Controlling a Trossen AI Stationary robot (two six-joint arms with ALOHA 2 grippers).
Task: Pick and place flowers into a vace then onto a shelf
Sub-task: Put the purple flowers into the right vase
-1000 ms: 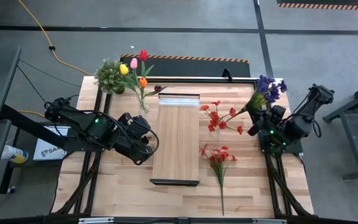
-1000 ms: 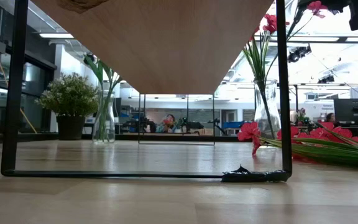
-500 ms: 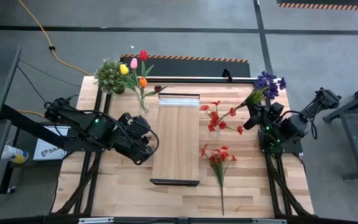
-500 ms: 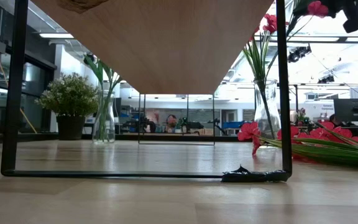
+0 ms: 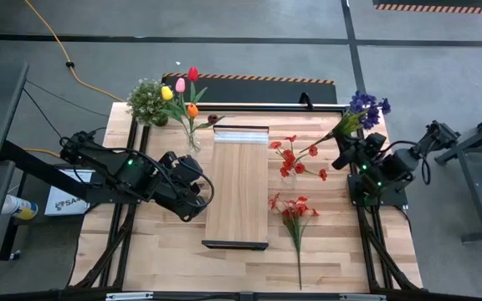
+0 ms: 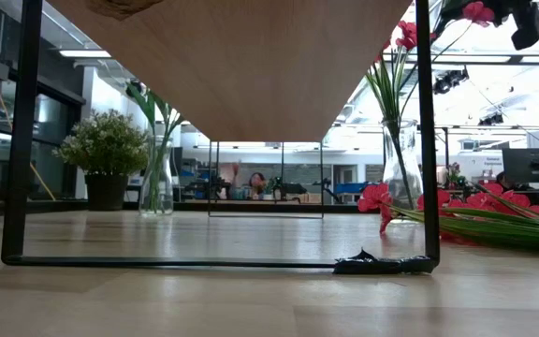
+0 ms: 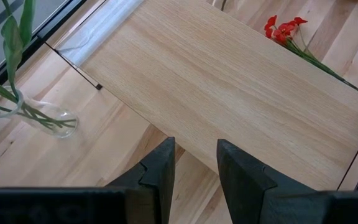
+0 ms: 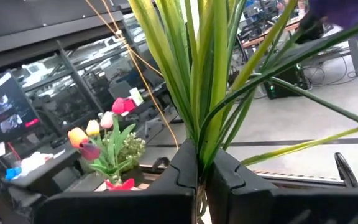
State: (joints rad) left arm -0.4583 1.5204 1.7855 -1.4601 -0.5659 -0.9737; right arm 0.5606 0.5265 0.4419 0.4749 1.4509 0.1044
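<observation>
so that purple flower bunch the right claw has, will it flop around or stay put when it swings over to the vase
The purple flower bunch probably sways: the right claw pinches only the stems' base, so the blooms overhang far. Its long thin leaves look bendy, likely light. The glass vase, already holding red sprays, could tip if bumped.

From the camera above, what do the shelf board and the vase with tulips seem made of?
The shelf: light wood, matte finish, with visible grain; a pale strip at its far end looks metallic. The tulip vase: clear and glossy, probably glass, since the green stems show through it.
</observation>
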